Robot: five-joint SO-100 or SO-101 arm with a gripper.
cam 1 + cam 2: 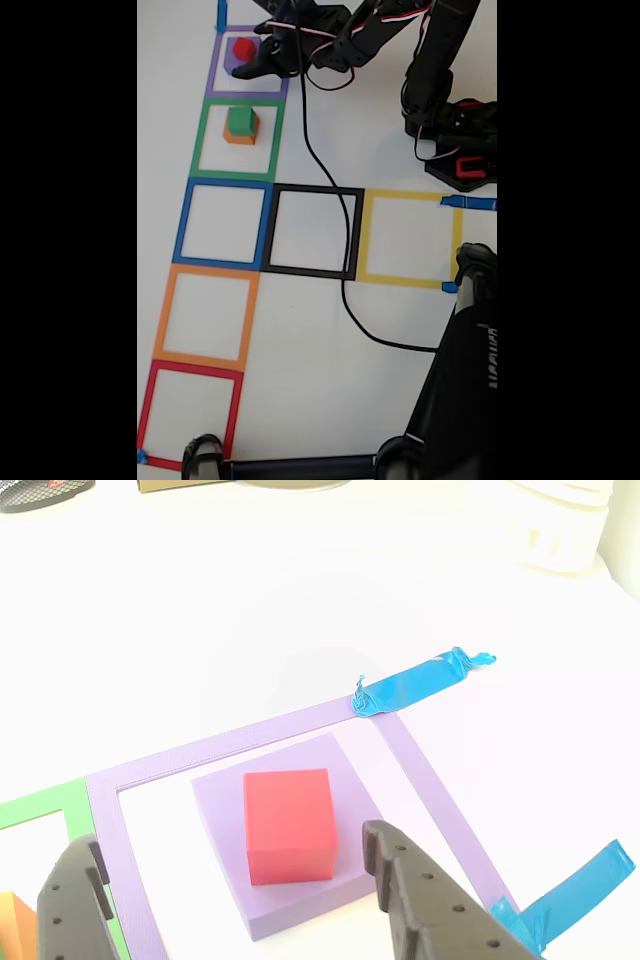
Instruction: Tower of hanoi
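A small red cube (pixel 288 823) sits on top of the larger purple cube (pixel 225 795), inside the purple tape square (pixel 250 738). The same stack, red cube (pixel 243 48) on purple cube (pixel 231 60), lies at the top of the fixed view. In the green tape square just below it, a green cube (pixel 240 119) rests on an orange cube (pixel 240 137), whose corner (pixel 12 920) shows in the other view. My gripper (pixel 250 66) is open at the red-purple stack. Its dark fingers (pixel 420 900) stand either side of the red cube without touching it.
More tape squares follow: blue (pixel 186 222), black (pixel 355 232), yellow (pixel 455 240), orange (pixel 165 320), red (pixel 148 405). A black cable (pixel 345 290) crosses the table. The arm's base (pixel 455 140) stands at the upper right and a black stand (pixel 460 380) at the lower right.
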